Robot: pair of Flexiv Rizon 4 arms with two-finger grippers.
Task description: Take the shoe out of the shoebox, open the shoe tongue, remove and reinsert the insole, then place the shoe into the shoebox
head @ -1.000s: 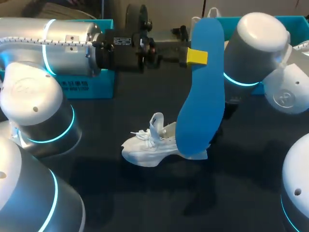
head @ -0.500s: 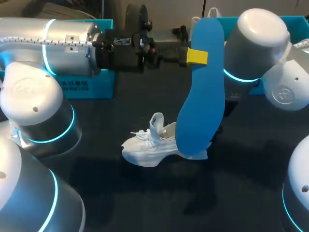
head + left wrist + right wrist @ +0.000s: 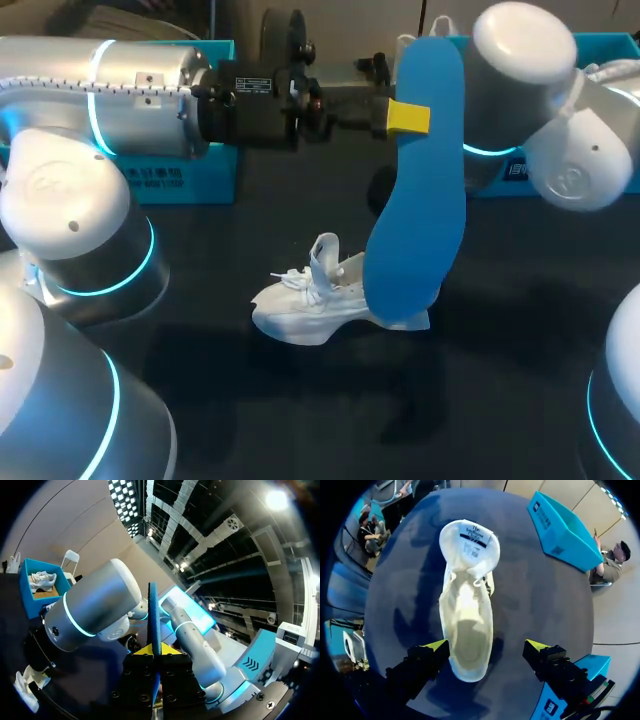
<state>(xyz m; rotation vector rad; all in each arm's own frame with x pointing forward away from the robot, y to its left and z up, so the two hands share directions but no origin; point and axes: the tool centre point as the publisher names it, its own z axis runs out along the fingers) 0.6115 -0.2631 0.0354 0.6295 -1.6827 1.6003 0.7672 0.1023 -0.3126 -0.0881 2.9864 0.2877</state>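
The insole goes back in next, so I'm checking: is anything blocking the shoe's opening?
Nothing visible does. The white lace-up shoe lies with its tongue pulled open and its opening bare; the open right gripper hangs above it, apart. The left gripper holds the blue insole aloft.

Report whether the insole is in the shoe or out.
Out: the left jaws pinch the blue insole upright, and the white shoe shows an empty inside.
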